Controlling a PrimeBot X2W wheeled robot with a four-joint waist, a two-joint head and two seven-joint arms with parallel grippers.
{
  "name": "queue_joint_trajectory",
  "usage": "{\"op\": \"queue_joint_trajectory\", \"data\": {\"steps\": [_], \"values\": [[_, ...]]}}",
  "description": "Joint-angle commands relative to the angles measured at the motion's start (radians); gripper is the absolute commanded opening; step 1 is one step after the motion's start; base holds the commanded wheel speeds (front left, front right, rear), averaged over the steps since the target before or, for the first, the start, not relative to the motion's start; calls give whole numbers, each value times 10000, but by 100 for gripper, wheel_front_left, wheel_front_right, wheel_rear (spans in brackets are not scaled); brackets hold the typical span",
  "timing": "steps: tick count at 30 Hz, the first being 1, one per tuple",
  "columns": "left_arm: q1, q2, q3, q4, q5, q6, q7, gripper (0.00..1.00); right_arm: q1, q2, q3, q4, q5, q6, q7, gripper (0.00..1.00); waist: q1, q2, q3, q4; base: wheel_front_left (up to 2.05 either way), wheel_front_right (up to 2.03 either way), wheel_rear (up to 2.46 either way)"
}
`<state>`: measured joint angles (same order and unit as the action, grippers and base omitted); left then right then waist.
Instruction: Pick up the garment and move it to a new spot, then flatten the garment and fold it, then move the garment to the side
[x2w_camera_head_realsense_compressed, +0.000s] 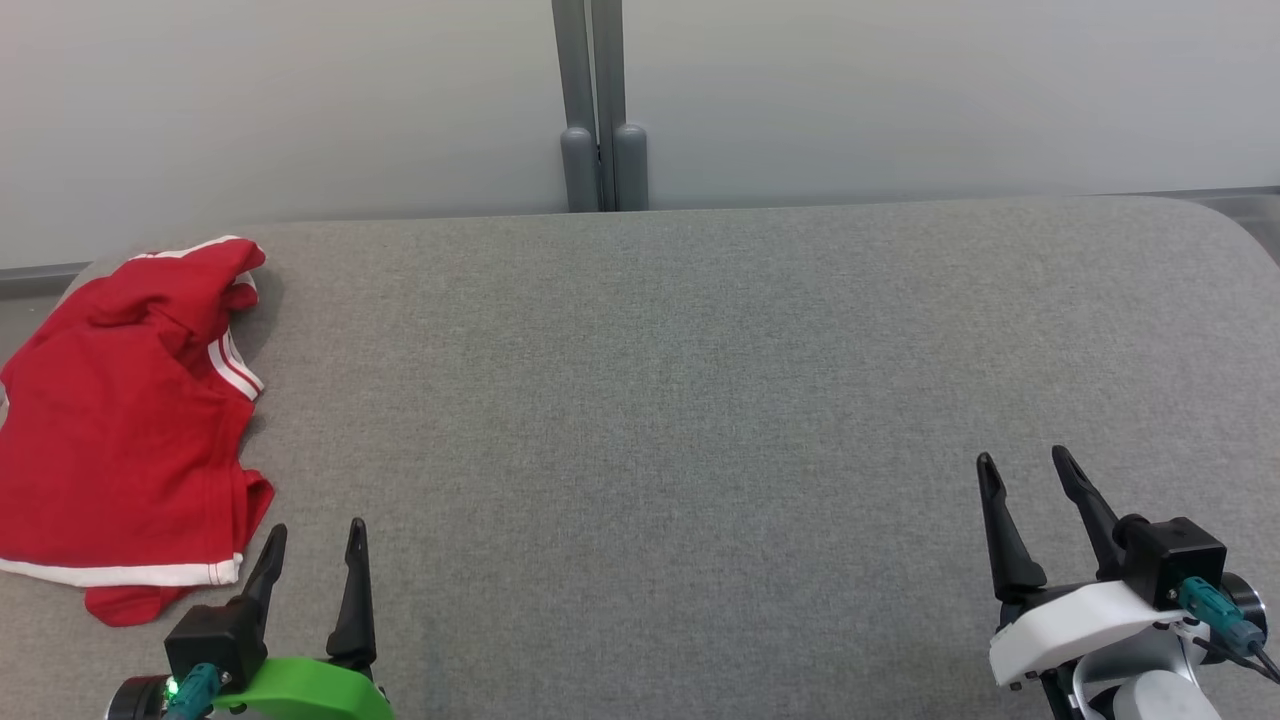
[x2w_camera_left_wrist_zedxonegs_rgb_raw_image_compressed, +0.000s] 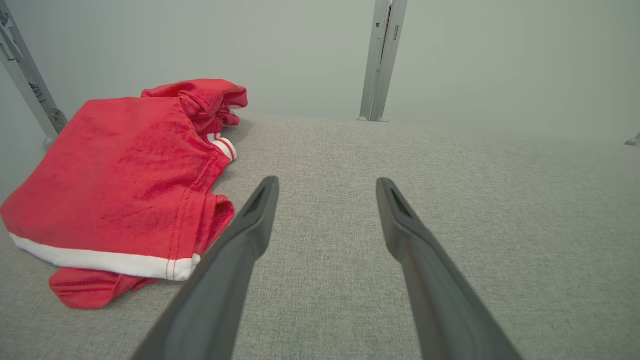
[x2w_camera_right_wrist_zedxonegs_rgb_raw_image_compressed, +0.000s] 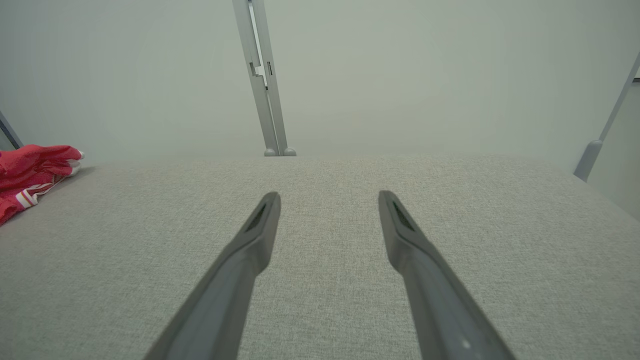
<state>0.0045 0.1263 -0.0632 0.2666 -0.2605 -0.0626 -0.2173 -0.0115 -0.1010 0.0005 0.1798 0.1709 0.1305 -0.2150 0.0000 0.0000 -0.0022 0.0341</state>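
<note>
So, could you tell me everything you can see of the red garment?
The red garment looks like soft knit cloth, with a white band along its hem and white stripes at a sleeve edge. It lies crumpled, partly folded over itself, at the left end of the grey surface, which alone carries it. The open left hand is close beside its near corner and seems not to touch it.
</note>
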Motion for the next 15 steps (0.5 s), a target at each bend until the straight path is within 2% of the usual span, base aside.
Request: {"op": "queue_joint_trajectory", "data": {"steps": [1,15], "values": [[77,-1,52,0,209,-53,-86,100,60,-47,2,-37,-167,3,-114,100,0,0,-13,7,0,0,0],[169,-86,247,129,1344,-173,-351,100,231,23,-306,-89,-1089,2,-376,100,0,0,-16,2,0,0,0]]}}
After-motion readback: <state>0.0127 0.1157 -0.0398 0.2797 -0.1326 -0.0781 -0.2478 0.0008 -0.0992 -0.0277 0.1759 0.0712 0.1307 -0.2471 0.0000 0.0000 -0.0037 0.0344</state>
